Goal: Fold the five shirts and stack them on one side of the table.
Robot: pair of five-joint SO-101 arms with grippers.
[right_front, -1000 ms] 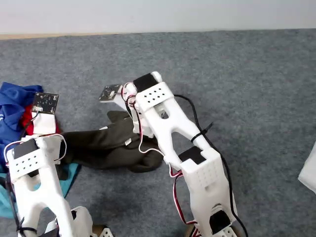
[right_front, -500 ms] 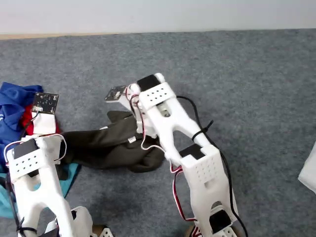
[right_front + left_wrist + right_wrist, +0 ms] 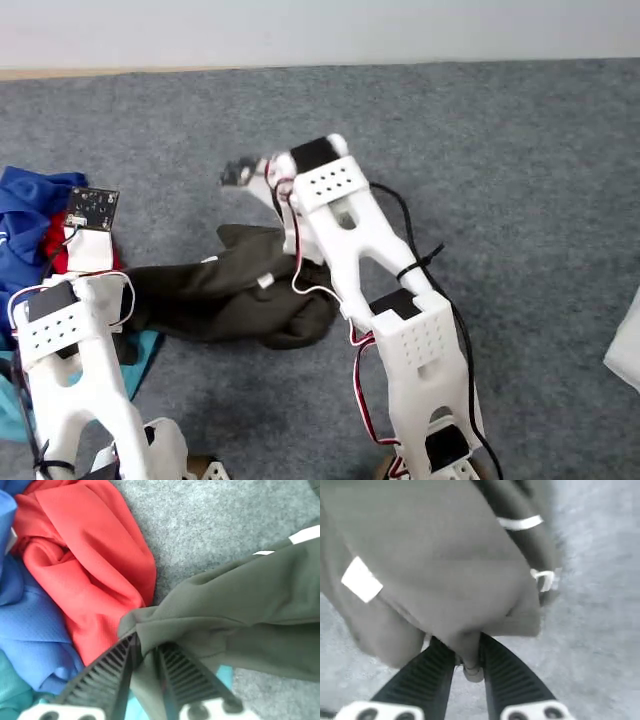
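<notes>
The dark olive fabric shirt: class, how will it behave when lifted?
Likely floppy: the dark olive fabric shirt lies crumpled in soft folds and bunches where the left end effector pinches it. Probably light, since the right end effector holds it by a small pinch. It may sag between them.

— Any writing you can read?

— None. The dark shirt (image 3: 445, 555) has a white patch (image 3: 361, 579) sewn on, but its face looks blank in the right wrist view.

— And the other white bits?

— Two white strips (image 3: 520, 522) near the shirt's edge, with no letters to make out. The left wrist view shows a white tab (image 3: 305, 534) on the same cloth, also blank.

— The camera board (image 3: 92, 207)?

— Its marks are too small to tell.
</notes>
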